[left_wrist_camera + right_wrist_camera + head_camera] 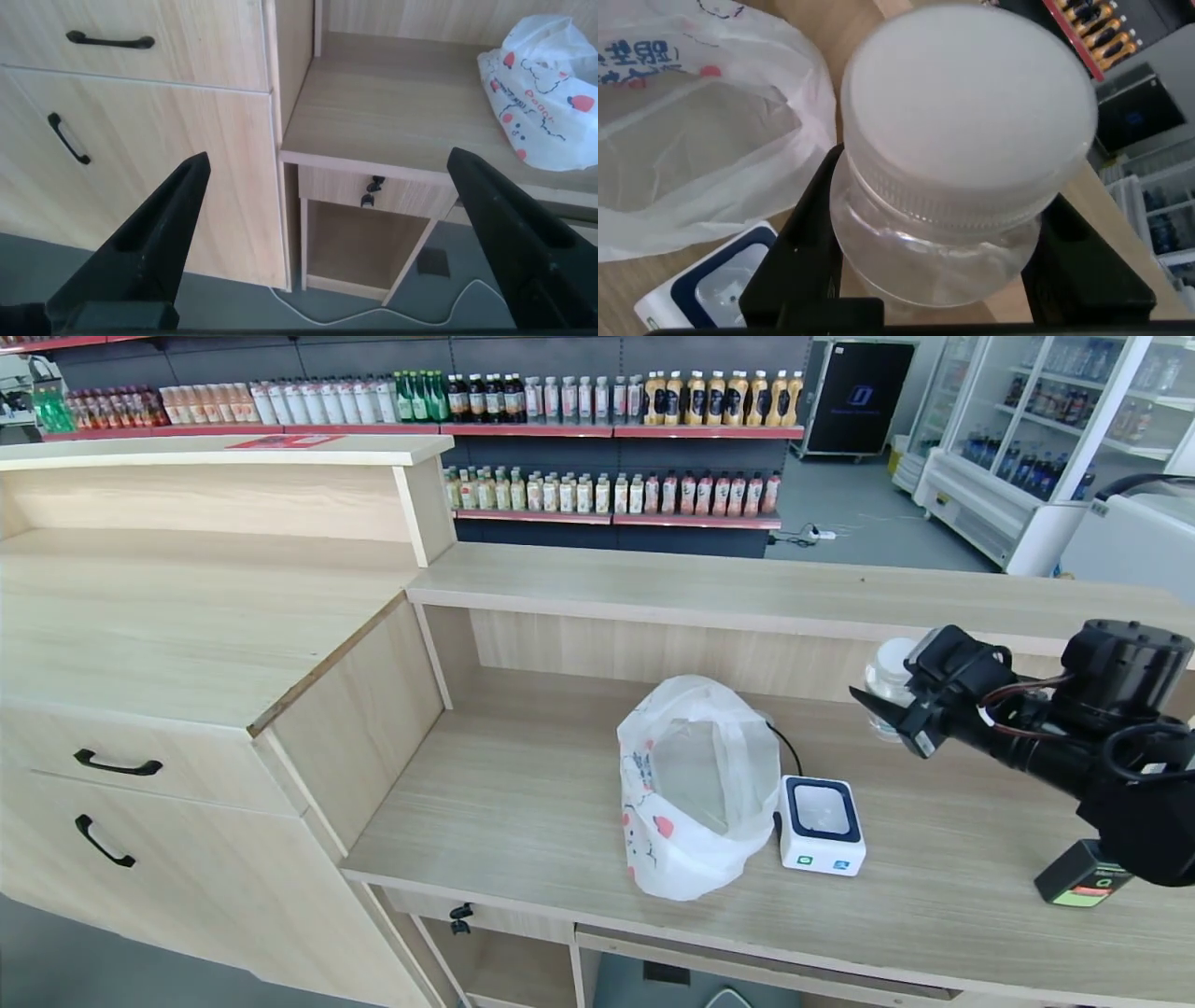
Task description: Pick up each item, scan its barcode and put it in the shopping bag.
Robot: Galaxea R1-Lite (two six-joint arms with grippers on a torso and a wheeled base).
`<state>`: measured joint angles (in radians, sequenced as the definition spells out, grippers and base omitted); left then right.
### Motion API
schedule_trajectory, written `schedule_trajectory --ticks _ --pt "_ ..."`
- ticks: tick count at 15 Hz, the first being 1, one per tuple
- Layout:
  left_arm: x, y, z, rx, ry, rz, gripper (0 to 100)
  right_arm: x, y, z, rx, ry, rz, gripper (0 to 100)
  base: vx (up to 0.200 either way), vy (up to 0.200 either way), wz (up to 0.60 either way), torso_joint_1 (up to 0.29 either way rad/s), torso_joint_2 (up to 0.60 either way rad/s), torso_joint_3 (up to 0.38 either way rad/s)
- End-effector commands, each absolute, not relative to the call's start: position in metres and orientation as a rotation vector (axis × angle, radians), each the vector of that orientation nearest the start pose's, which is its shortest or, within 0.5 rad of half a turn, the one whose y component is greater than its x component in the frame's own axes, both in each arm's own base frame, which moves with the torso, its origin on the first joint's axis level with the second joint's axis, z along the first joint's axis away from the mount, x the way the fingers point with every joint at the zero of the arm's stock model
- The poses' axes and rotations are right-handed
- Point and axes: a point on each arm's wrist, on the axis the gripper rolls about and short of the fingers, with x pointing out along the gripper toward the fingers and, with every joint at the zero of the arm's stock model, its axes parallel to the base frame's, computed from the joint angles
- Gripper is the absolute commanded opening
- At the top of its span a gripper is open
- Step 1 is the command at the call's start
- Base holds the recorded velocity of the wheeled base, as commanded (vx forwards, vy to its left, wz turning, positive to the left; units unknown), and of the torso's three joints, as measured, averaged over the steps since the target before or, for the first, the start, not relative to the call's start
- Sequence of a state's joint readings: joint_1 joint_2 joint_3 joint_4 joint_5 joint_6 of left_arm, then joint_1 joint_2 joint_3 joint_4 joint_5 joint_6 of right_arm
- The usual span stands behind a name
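My right claw [938, 271] is closed around a clear jar [966, 112] with a white lid, gripping it just below the lid. The shopping bag [695, 784] stands open-mouthed on the counter [523, 803], lower than this claw and to its left. The scanner [822, 821] sits between them, just beside the bag. My left claw [327, 233] is spread wide and holds nothing, off the counter's front edge.

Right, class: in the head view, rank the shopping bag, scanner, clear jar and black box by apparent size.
1. shopping bag
2. scanner
3. clear jar and black box: both partly hidden, so unranked.
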<state>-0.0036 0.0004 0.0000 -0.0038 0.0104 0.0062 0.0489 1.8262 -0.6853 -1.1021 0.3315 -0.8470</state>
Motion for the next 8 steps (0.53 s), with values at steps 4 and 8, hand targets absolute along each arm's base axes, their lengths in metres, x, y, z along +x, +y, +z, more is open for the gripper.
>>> schedule_trajectory --ticks 4,8 --pt "-0.023 0.000 0.076 0.006 -0.005 0.008 100 0.334 0.022 0.132 -0.908 -0.137 0.497 0 0.000 0.000 0.00 0.000 0.00 0.000" --pt "-0.023 0.000 0.076 0.006 -0.005 0.008 100 0.343 0.023 0.121 -0.974 -0.188 0.593 0 0.000 0.000 0.00 0.000 0.00 0.000"
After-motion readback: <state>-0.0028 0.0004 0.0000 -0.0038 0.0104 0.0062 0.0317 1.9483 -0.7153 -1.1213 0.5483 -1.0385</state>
